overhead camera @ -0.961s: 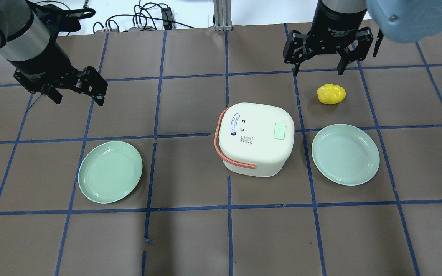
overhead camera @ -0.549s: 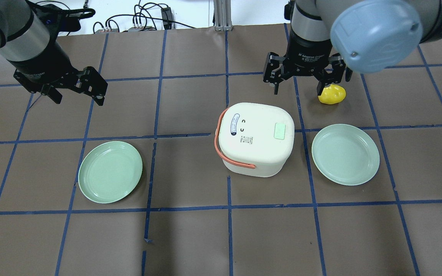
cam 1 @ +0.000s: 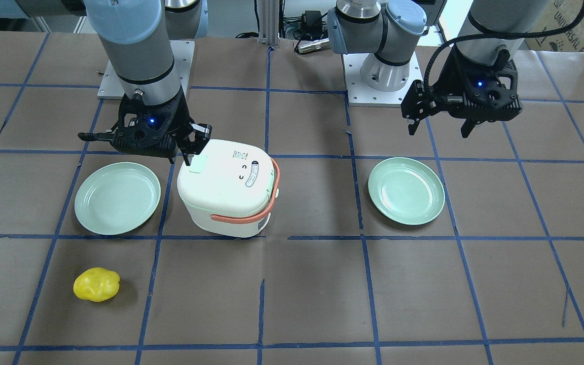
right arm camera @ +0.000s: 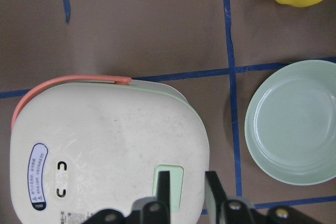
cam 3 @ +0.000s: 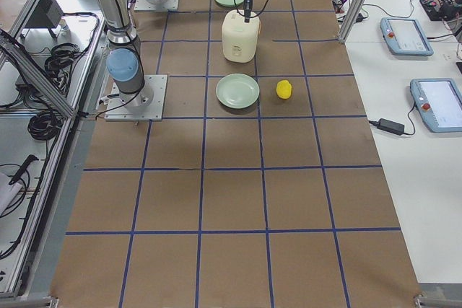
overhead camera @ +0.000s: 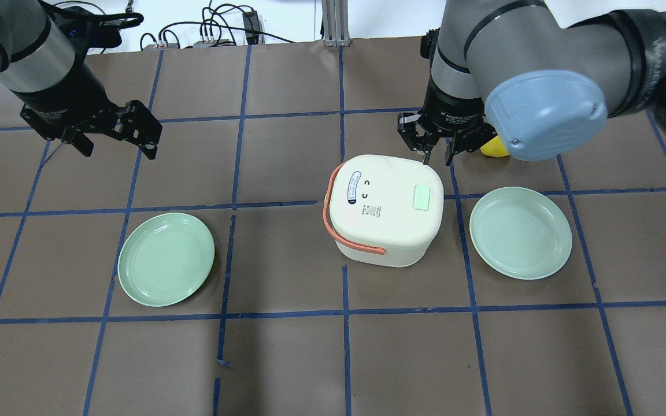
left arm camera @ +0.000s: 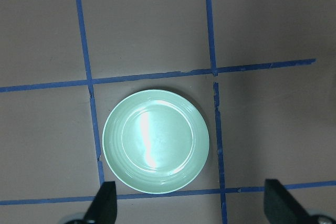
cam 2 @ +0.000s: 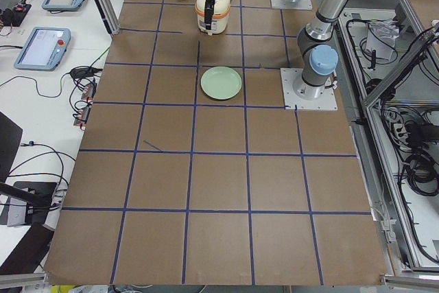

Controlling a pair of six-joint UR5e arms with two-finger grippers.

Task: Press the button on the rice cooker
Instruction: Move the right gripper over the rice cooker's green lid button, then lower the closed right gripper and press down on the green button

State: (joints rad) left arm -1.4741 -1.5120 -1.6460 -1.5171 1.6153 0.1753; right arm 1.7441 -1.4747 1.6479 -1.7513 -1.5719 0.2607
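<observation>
Right now the right gripper (right arm camera: 187, 187) hangs over the rice cooker (overhead camera: 385, 208), which stands mid-table between two green plates. Its fingers are drawn close, with only a narrow gap between them, and they hold nothing. The pale green button (right arm camera: 177, 187) sits on the lid close to the edge that faces the nearer plate (overhead camera: 521, 233). In the wrist view one fingertip (right arm camera: 164, 182) overlaps the button while the other lies at the lid's edge, mostly past it.

That offset is likely the main risk. If the arm descends as it is, the outer finger may meet the lid's edge first and take the load, so the button is never pushed home. A tip landing on the button's rim could also skid off the smooth plastic. The cooker does not look fixed down, so a push this near its edge might rock it or nudge it toward the plate.

The left gripper (overhead camera: 119, 151) hovers wide open and empty, well apart.
</observation>
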